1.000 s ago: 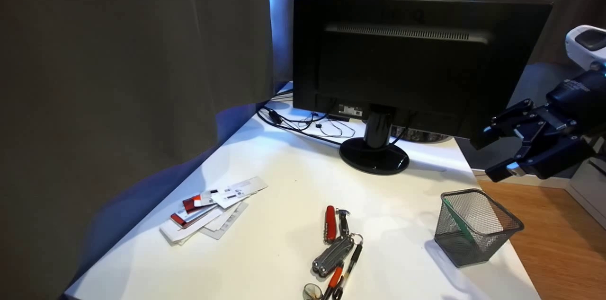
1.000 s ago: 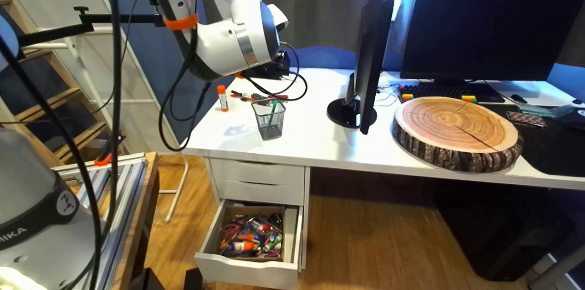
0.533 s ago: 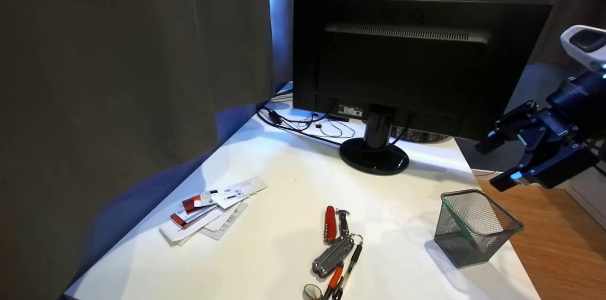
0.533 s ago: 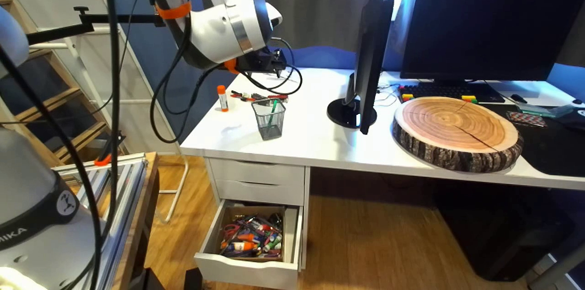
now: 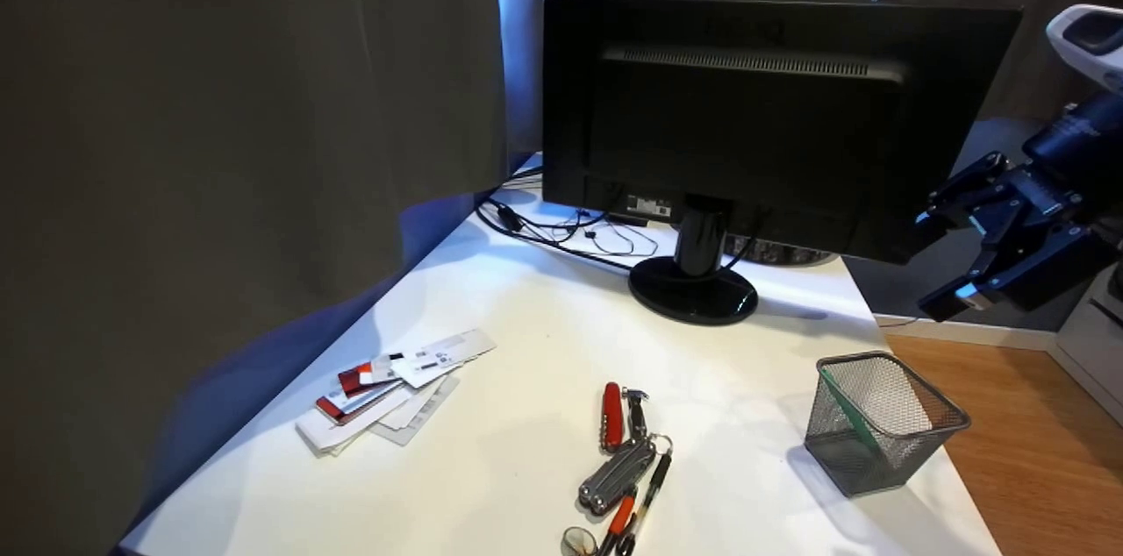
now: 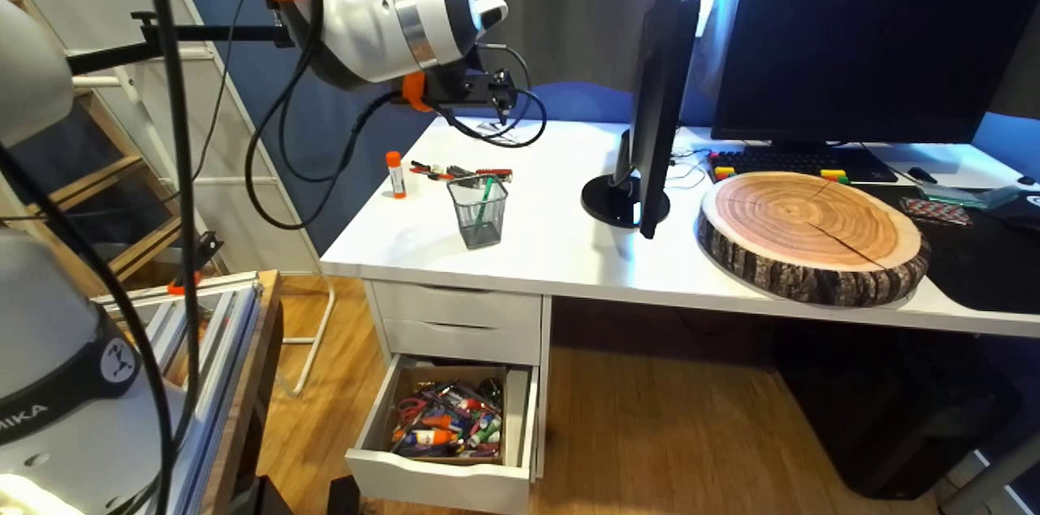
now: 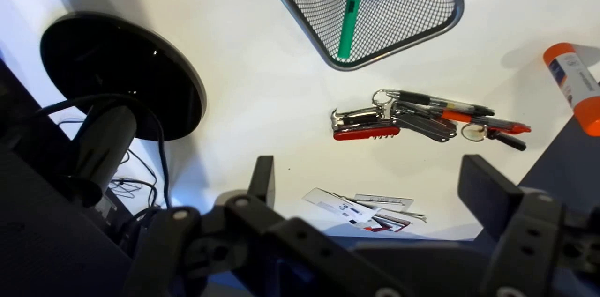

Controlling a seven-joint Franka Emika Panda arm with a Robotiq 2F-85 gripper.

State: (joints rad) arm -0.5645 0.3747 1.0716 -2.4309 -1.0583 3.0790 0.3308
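Plainly, the mesh cup (image 5: 888,426) stands below the spread fingers (image 5: 946,302).

we see a grey wire-mesh cup (image 5: 908,451) standing upright at the lower right in an exterior view, a green pen (image 5: 849,409) leaning diagonally inside it.

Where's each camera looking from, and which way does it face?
An exterior view: above an end of the white desk, facing the back of a black flat monitor; the black two-fingered gripper shows at right.
An exterior view: beside the robot's white base, facing the desk's front and open white drawer; base and white arm show left.
Wrist view: on the wrist, facing down at the desk; spread black fingers show below.
Shared: both exterior views show the grey square mesh cup.
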